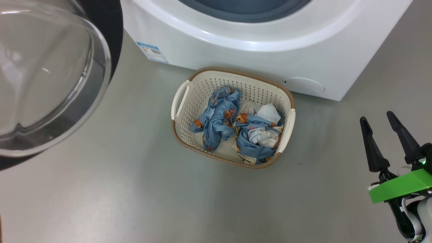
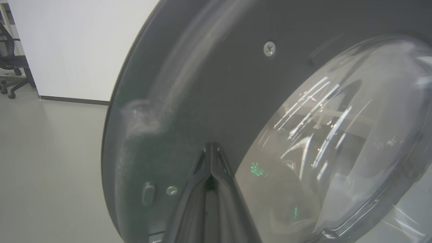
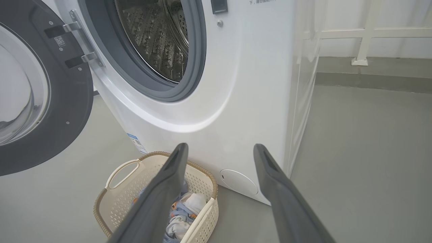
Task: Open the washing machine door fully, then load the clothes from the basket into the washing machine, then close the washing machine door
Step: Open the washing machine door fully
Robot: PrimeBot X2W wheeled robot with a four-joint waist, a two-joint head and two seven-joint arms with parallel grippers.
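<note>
The washing machine point(image 1: 263, 44) stands white at the top, its steel drum point(image 3: 158, 37) exposed. The washing machine door point(image 1: 50, 77) hangs swung out to the left, glass bowl facing me. My left gripper point(image 2: 211, 146) is shut, holding nothing, its tip close against the door's dark inner rim point(image 2: 219, 84); contact is unclear. On the floor before the machine sits the basket point(image 1: 202, 91), holding crumpled light-blue clothes point(image 1: 236, 126). My right gripper point(image 1: 376, 115) is open and empty, right of the basket. In the right wrist view only its left finger overlaps the basket point(image 3: 118, 202) and clothes point(image 3: 185, 206).
Grey floor surrounds the basket on all sides but the machine's. A round white cover point(image 1: 303, 84) sits low on the machine's front. An office chair point(image 2: 10, 60) and a white wall point(image 2: 77, 44) lie beyond the door. A white railing point(image 3: 364, 37) stands behind the machine's right side.
</note>
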